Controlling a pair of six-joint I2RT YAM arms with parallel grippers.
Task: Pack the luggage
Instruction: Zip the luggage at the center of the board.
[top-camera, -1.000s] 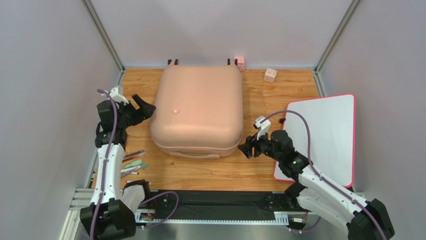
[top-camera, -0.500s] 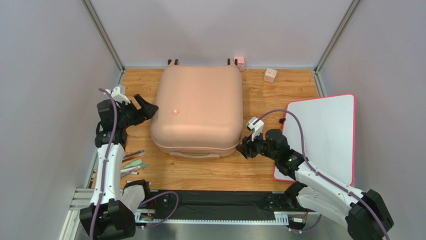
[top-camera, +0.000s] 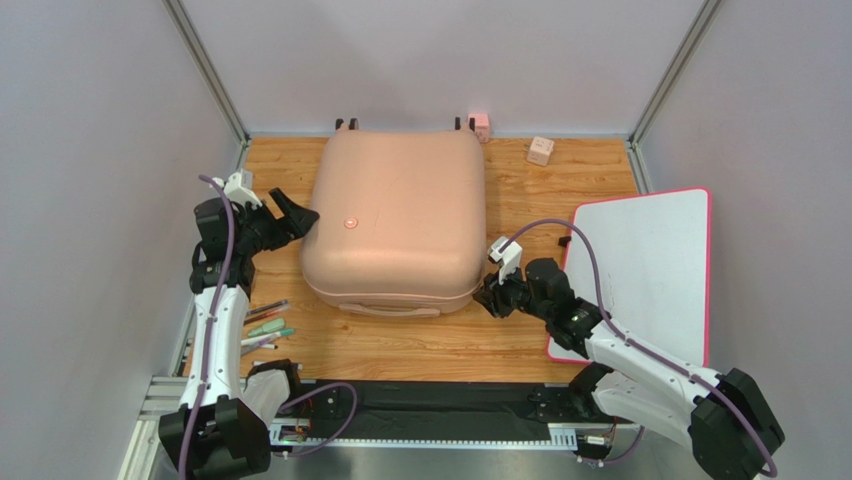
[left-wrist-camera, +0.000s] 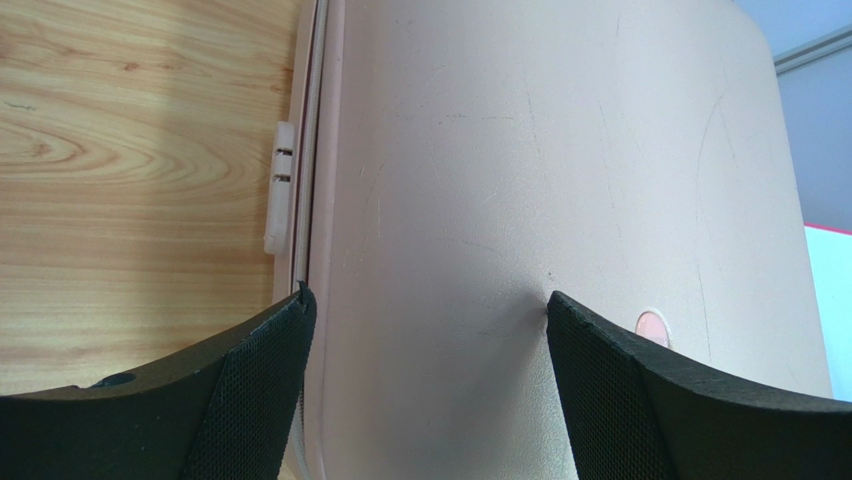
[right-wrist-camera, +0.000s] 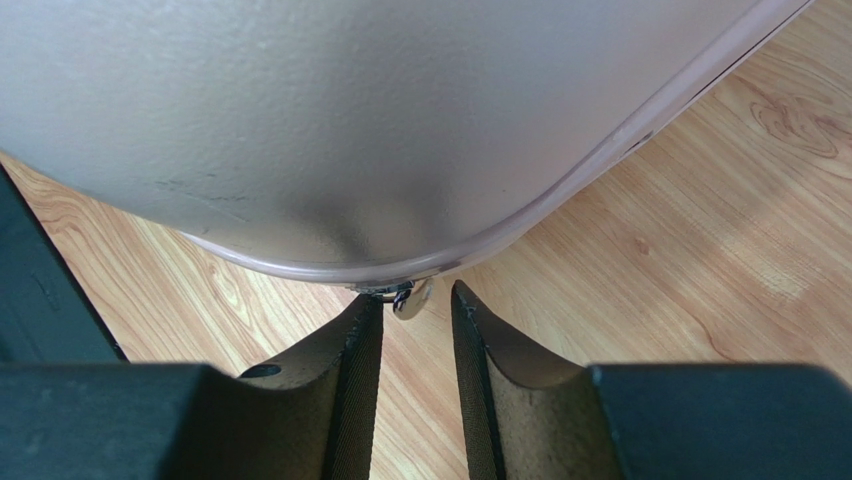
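Note:
The luggage (top-camera: 395, 215) is a pale pink hard-shell suitcase lying closed and flat on the wooden table, with its round emblem (top-camera: 349, 223) facing up. My left gripper (top-camera: 300, 215) is open at its left edge. In the left wrist view the jaws (left-wrist-camera: 425, 305) straddle the shell (left-wrist-camera: 540, 180) just above the seam, with the emblem (left-wrist-camera: 652, 325) beside the right finger. My right gripper (top-camera: 487, 297) is at the front right corner. In the right wrist view its jaws (right-wrist-camera: 415, 295) stand narrowly apart, with a small metal zipper pull (right-wrist-camera: 412, 297) between the tips, under the shell (right-wrist-camera: 350, 120).
A flat white board with a pink rim (top-camera: 645, 270) lies to the right, under the right arm. Several pens (top-camera: 265, 325) lie at the front left beside the left arm. A wooden cube (top-camera: 540, 150) and a small pink block (top-camera: 481, 124) sit at the back edge.
My right gripper has moved only slightly at the suitcase's front right corner. My left gripper has edged slightly right onto the shell's left edge.

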